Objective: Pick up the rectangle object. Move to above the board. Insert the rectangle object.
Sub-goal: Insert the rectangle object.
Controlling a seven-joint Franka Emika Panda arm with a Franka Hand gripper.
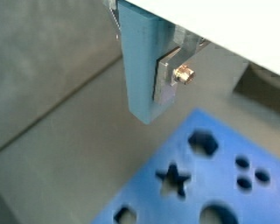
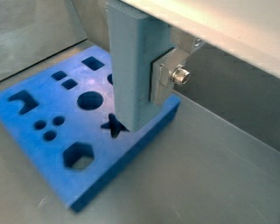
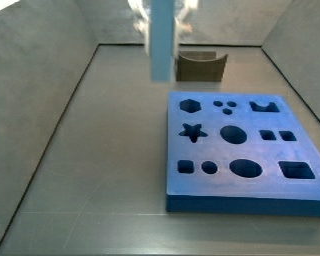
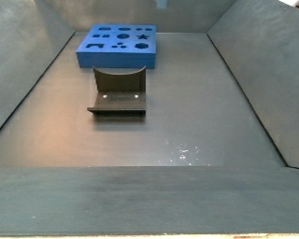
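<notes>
The gripper (image 1: 152, 80) is shut on the rectangle object (image 1: 140, 61), a slim pale light-blue block held upright in the air. One silver finger (image 1: 168, 77) with a brass screw presses its side; the other finger is hidden behind the block. Both wrist views show this grip (image 2: 143, 83). The board (image 1: 213, 179), a bright-blue slab with a star, circles, a hexagon and squares cut out, lies on the floor below. In a wrist view the block (image 2: 136, 66) hangs over the board's (image 2: 55, 114) edge near the star hole. In a side view the block (image 3: 163, 42) hangs beside the board's (image 3: 243, 150) far corner.
A dark brown U-shaped holder (image 3: 200, 66) stands on the floor beyond the board, also seen in a side view (image 4: 117, 93) in front of the board (image 4: 115, 45). Grey sloping walls (image 3: 43, 110) enclose the floor on all sides.
</notes>
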